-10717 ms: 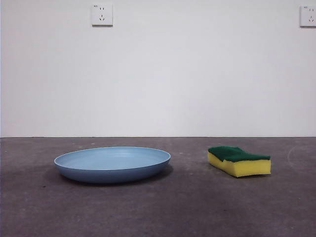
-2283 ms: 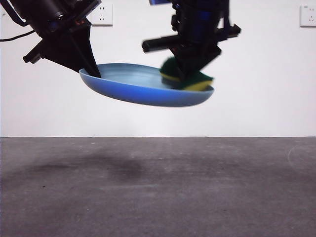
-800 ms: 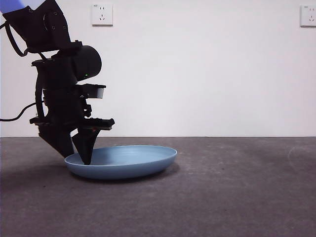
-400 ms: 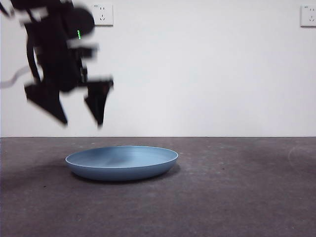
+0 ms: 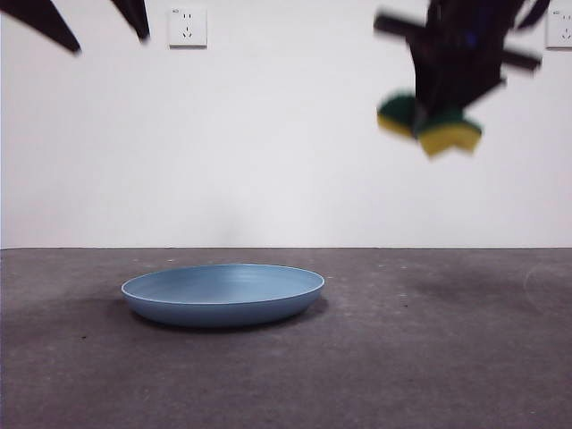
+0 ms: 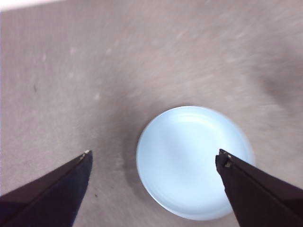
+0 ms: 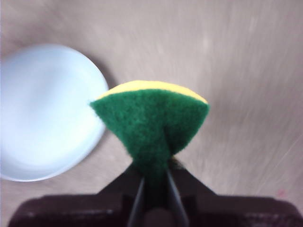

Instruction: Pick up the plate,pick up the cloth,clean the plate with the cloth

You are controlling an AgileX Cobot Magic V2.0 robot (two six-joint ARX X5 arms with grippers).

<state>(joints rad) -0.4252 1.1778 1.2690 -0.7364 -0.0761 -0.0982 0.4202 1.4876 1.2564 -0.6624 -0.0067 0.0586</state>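
Note:
The light-blue plate (image 5: 223, 293) lies flat on the dark table, left of centre; it also shows in the left wrist view (image 6: 194, 161) and the right wrist view (image 7: 45, 111). My left gripper (image 5: 94, 20) is open and empty, high above the plate at the top left; in its own view the gripper (image 6: 154, 158) has its jaws wide apart. My right gripper (image 5: 438, 112) is high at the top right, shut on the cloth (image 5: 429, 125), a yellow sponge with a green top, squeezed and folded (image 7: 151, 123). The right arm is blurred.
A white wall stands behind the table with a socket at the upper left (image 5: 188, 27) and another at the upper right (image 5: 559, 27). The grey table surface (image 5: 402, 357) spreads around the plate.
My left gripper let go of the plate on the table and rose up to the top left. My right gripper came into view at the top right with the cloth.

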